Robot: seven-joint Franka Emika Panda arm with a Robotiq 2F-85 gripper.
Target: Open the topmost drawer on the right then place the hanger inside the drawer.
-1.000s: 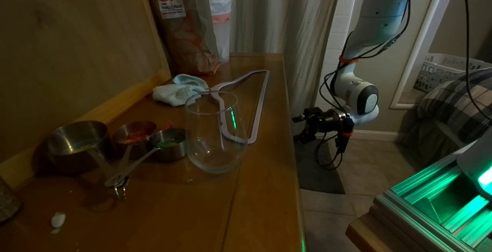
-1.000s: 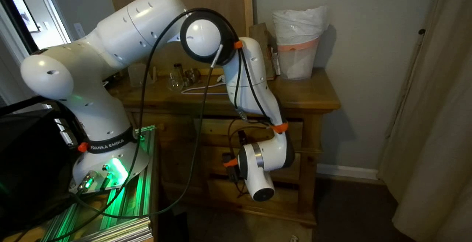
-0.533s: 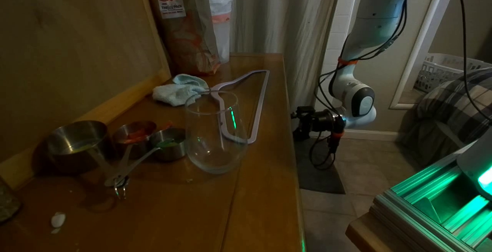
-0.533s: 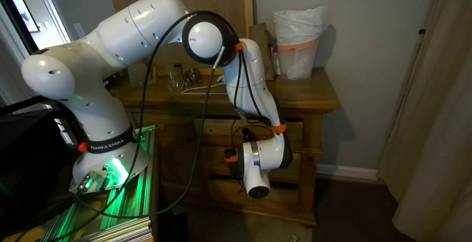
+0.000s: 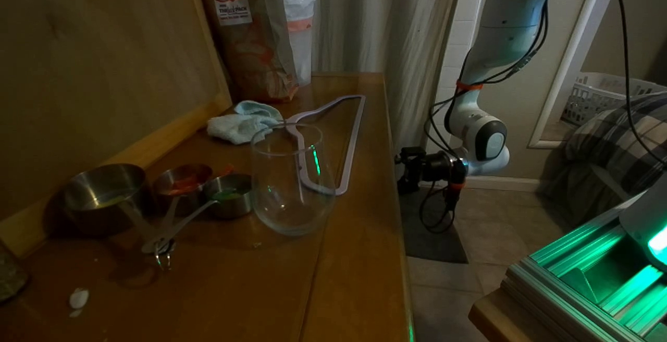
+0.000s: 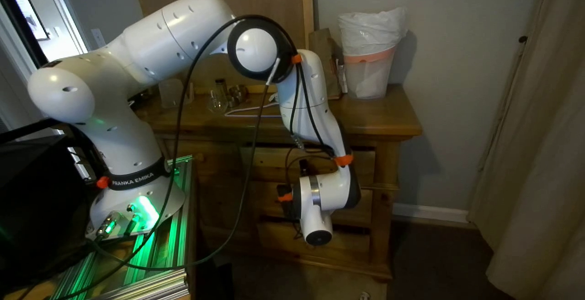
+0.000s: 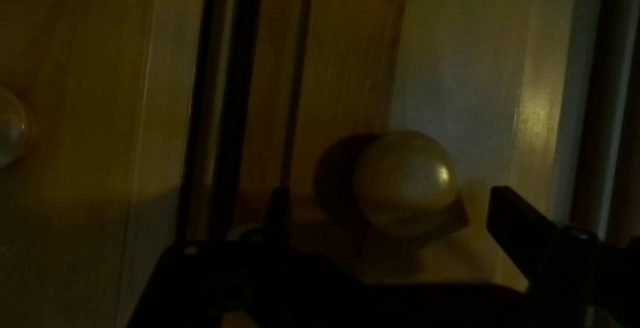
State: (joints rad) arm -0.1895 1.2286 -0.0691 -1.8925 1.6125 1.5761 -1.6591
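Pincer [image 7: 390, 193] apart, knob [image 7: 407, 183] framed btwn fingers [image 7: 517, 230], prob. for drawer [image 7: 465, 68] pull. Hanger [image 5: 352, 143] on bench [image 5: 359, 269], 1 o'clock of glass [image 5: 292, 201], prob. awaiting drawer.

During the last second the arm [image 6: 183, 22] had moved a little: in both exterior views, its elbow [image 6: 257, 49] had become lower, and its wrist [image 6: 336, 192] had shifted slightly leftward. The gripper [image 5: 402, 172] had also come somewhat nearer to the dresser [image 5: 359, 258], which was hiding more of its front end.
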